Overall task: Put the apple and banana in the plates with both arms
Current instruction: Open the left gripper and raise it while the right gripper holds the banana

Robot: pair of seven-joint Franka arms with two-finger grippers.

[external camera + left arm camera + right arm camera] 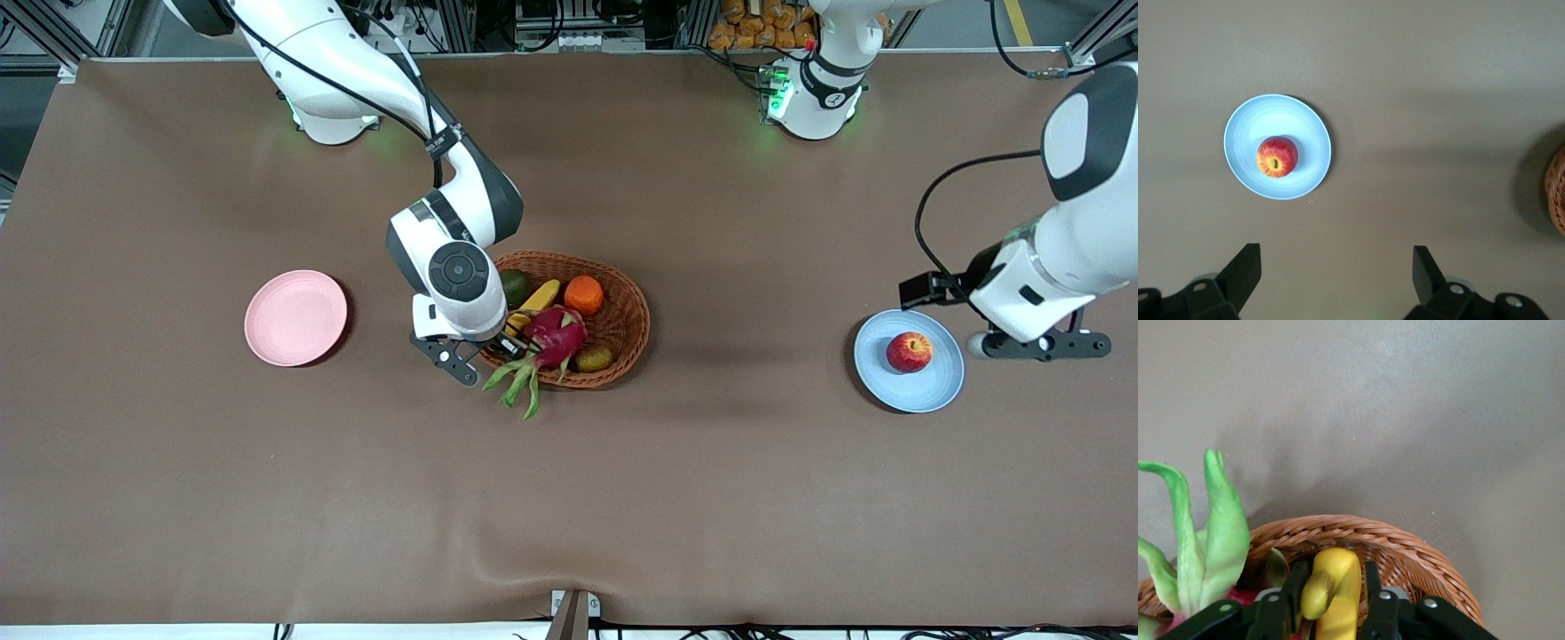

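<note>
Right gripper [1331, 597] lowered into wicker basket [622, 307], fingers [1295, 587] closing on both sides of banana [1333, 590]; banana end seen between them, dragon fruit [553, 336] just beside. Orange [583, 294] and avocado [514, 286] also in basket. Pink plate [295, 317] bare, well apart from right gripper. Left gripper [1337, 277] held wide open above table, just beside blue plate [1248, 120]. Apple [1277, 157] seated on blue plate.
</note>
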